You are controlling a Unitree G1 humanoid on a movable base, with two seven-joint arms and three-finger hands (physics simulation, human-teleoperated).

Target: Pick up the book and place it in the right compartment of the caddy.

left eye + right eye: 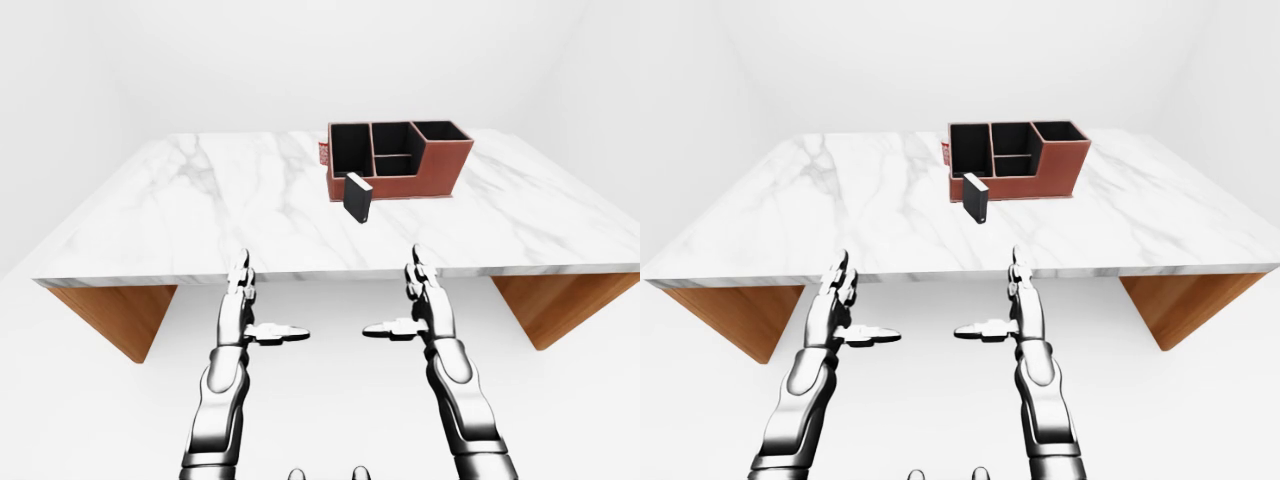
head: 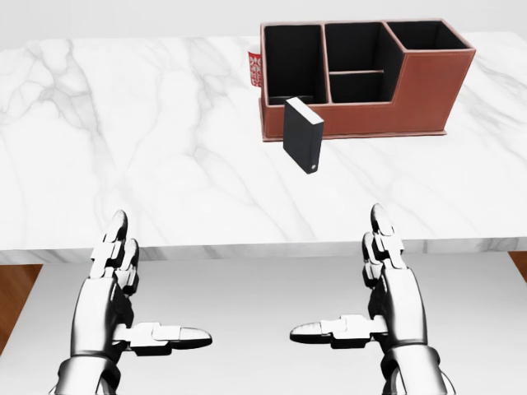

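A small black book (image 2: pixel 303 135) stands upright on the marble table (image 2: pixel 140 156), just below the caddy's left compartment in the head view. The brown caddy (image 2: pixel 416 90) has black compartments; its right one (image 2: pixel 426 34) sits at the upper right. My left hand (image 2: pixel 136 309) and right hand (image 2: pixel 370 300) hang below the table's near edge, both open with fingers straight and thumbs pointing inward. Neither hand touches the book.
A small red and white object (image 2: pixel 255 69) shows behind the caddy's left side. The table's wooden legs (image 1: pixel 115 315) stand at the lower left and at the right (image 1: pixel 565 305) in the left-eye view. White floor lies beneath my hands.
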